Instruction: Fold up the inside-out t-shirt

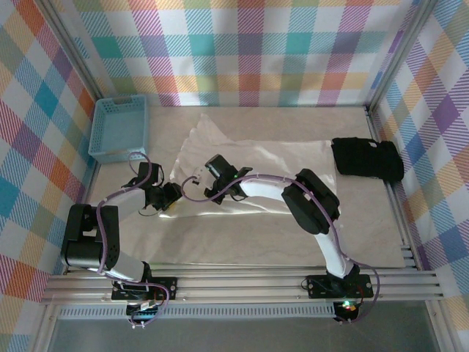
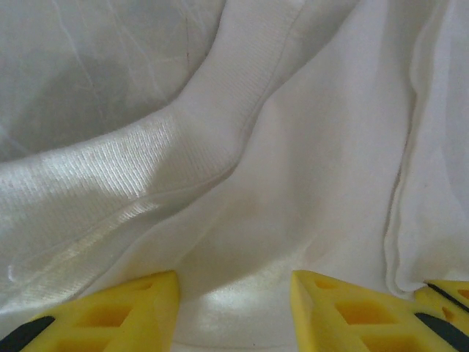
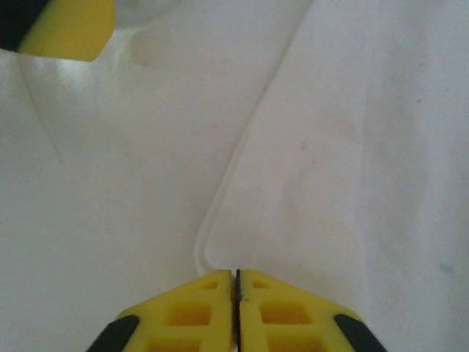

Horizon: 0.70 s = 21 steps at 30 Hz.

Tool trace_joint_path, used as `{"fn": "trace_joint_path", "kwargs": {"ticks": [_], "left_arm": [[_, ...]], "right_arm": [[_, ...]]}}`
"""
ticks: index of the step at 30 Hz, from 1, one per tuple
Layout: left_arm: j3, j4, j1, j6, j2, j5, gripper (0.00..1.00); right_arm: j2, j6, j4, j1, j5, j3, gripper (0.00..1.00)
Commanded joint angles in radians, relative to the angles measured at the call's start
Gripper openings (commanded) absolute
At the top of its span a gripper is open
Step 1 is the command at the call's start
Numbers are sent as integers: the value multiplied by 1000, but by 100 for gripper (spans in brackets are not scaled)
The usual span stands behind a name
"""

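Observation:
The white inside-out t-shirt (image 1: pixel 286 158) lies spread flat across the middle of the table. My left gripper (image 1: pixel 172 196) is at its near left corner. In the left wrist view, that gripper (image 2: pixel 234 282) has its yellow fingers (image 2: pixel 139 308) part-way apart with a mound of white cloth filling the gap, and a ribbed band (image 2: pixel 212 125) runs beyond. My right gripper (image 1: pixel 205 176) reaches in from the right, close by. Its fingertips (image 3: pixel 236 273) are pressed together where a thin folded edge (image 3: pixel 220 198) of the shirt runs into them. One left fingertip (image 3: pixel 69 29) shows in the right wrist view.
A blue basket (image 1: pixel 119 128) stands at the back left, just off the shirt. A black folded garment (image 1: pixel 366 159) lies at the right edge. Plaid walls enclose the table on three sides, and a metal rail (image 1: pixel 242 282) runs along the near edge.

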Motion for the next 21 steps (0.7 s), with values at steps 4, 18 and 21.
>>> {"fn": "trace_joint_path", "kwargs": {"ticks": [4, 18, 21], "left_arm": [[-35, -31, 12, 13, -6, 0, 45], [-27, -33, 11, 27, 4, -10, 46], [-13, -46, 13, 29, -7, -15, 47]], "right_arm": [[-97, 174, 81, -80, -19, -38, 0], [97, 582, -276, -314, -62, 226, 36], [51, 557, -268, -321, -74, 193, 43]]}}
